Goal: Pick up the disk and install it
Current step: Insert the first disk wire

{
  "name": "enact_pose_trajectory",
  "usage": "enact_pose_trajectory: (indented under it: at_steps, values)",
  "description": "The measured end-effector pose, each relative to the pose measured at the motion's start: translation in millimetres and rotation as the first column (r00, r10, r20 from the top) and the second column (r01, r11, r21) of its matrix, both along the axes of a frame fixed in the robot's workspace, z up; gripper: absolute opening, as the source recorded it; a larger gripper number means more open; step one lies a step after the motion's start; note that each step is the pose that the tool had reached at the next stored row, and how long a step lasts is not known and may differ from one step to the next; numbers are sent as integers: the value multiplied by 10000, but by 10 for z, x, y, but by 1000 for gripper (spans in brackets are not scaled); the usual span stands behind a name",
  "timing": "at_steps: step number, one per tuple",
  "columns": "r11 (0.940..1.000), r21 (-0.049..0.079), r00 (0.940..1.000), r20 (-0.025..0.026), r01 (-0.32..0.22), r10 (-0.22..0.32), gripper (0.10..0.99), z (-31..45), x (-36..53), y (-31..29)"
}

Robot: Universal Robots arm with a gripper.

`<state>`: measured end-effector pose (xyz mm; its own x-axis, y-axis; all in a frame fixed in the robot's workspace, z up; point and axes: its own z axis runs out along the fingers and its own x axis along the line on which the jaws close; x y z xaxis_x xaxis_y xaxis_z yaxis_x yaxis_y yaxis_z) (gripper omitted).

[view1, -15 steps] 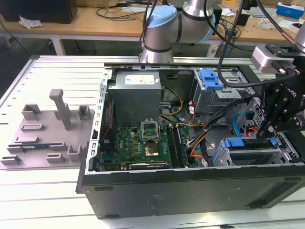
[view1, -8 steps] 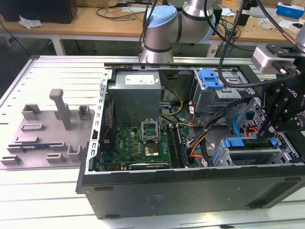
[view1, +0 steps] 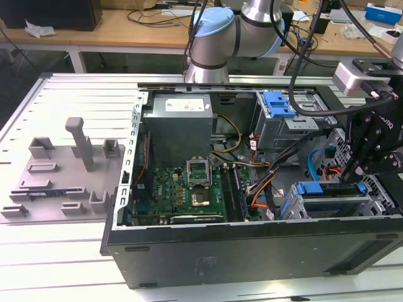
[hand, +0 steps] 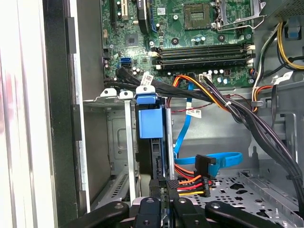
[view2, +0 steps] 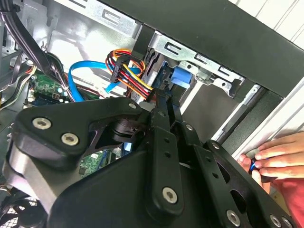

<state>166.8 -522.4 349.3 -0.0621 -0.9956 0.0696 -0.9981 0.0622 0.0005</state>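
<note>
The gripper (hand: pixel 164 184) fingers sat nearly together, apparently clamped on the near edge of the disk (hand: pixel 151 121). It stood on edge inside the metal drive bay (hand: pixel 129 147), beside the case wall (hand: pixel 59 118). Past it ran orange and black cables (hand: pixel 223 102), then the green motherboard (hand: pixel 190 42).

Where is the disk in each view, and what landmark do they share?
Exterior view: the disk sits in the drive cage at the exterior view's right.
Second wrist view: disk edge-on in that cage, at the jaws' tips.
First wrist view: disk edge-on, between the jaws.
Shared landmark: the blue flat cable.
</note>
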Motion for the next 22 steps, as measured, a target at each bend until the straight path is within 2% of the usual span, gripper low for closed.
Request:
enact_pose_trajectory:
  at_steps: [4,9,16,22]
  values:
    - [10000,1,10000,1,0,0,165,-3,0,1]
    - [10000,1,10000,0,37,-37,165,-6,1,32]
    - [9995,0,9995,0,306,-306,165,-12,13,33]
    - [9995,-1,9995,0,329,-329,165,-13,13,32]
